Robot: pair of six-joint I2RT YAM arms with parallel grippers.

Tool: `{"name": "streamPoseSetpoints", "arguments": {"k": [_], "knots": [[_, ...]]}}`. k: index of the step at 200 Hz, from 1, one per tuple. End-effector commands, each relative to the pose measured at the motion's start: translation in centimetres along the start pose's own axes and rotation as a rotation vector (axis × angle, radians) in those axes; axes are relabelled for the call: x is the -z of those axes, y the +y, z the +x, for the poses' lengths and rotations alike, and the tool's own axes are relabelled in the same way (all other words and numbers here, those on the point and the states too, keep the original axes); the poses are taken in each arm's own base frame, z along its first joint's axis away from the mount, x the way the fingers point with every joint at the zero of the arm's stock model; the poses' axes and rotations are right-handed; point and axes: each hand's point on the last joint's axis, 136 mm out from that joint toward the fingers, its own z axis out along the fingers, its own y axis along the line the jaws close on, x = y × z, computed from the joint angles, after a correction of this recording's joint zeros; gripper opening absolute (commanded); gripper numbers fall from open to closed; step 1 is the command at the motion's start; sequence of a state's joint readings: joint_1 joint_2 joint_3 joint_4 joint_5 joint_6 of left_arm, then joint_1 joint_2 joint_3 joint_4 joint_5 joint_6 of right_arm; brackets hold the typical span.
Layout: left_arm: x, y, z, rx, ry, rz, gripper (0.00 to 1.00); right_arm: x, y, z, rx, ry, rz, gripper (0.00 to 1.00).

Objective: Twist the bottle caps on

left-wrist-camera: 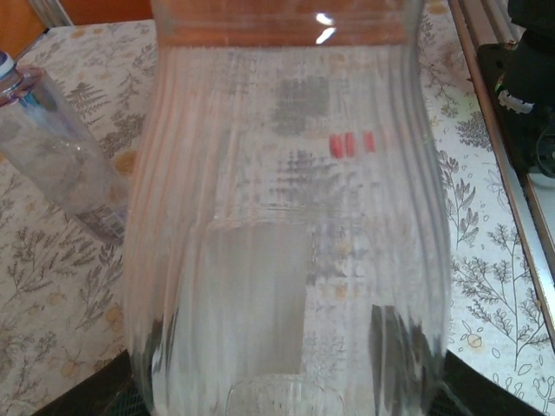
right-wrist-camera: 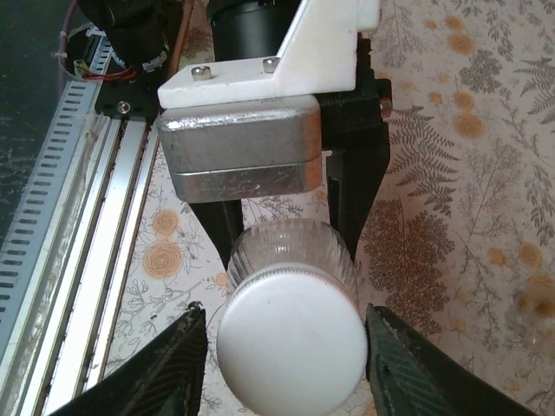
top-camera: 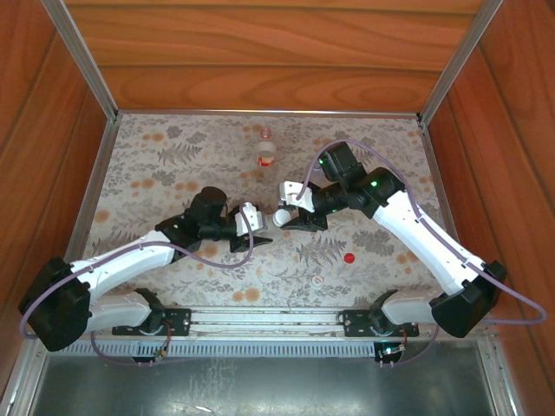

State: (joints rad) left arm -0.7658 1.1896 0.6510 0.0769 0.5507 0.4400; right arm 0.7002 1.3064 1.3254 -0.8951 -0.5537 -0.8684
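My left gripper (top-camera: 245, 224) is shut on the plain clear ribbed bottle (left-wrist-camera: 286, 217), holding it on its side with the neck towards the right arm. A white cap (right-wrist-camera: 290, 347) sits on that bottle's neck (right-wrist-camera: 295, 247). My right gripper (right-wrist-camera: 284, 308) is open around the white cap, one finger on each side of it. In the top view the cap (top-camera: 282, 217) is between the two grippers, above the middle of the table. A red cap (top-camera: 349, 257) lies on the cloth to the right. The red-orange labelled bottle (top-camera: 266, 153) stands at the back.
A floral cloth (top-camera: 173, 165) covers the table, with wooden walls on three sides. A small pale round thing (top-camera: 317, 280) lies near the front, left of the red cap. A metal rail (top-camera: 269, 321) with both arm bases runs along the near edge.
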Motion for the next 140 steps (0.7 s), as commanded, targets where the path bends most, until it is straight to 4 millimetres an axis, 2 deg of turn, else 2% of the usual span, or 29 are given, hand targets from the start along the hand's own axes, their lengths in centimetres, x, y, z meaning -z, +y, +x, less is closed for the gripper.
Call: {"name": "streamPoseSetpoints", "arguments": {"k": [1,34,61,79,103,140], "knots": [[0.1,0.0,-1.2,0.015,-0.023,0.027,0.54,-0.3,0.1,-0.5,-0.004,-0.023,-0.021,0.53],[0.1,0.0,-1.3,0.015,-0.023,0.033,0.54,-0.6,0.0,-0.2,-0.012,-0.011,-0.026,0.44],[0.0,0.5,-0.7,0.002,0.001,-0.001,0.54,-0.5,0.3,0.0,-0.031,-0.001,-0.036,0.35],[0.1,2.3,0.2,-0.015,0.048,-0.104,0.53,-0.4,0.1,0.1,-0.064,0.004,-0.019,0.32],[0.6,5.6,0.8,-0.025,0.099,-0.287,0.52,-0.6,-2.2,0.5,-0.204,0.015,0.108,0.17],[1.8,9.4,0.5,-0.061,0.121,-0.543,0.49,-1.3,-4.5,0.1,-0.572,-0.075,0.185,0.03]]}}
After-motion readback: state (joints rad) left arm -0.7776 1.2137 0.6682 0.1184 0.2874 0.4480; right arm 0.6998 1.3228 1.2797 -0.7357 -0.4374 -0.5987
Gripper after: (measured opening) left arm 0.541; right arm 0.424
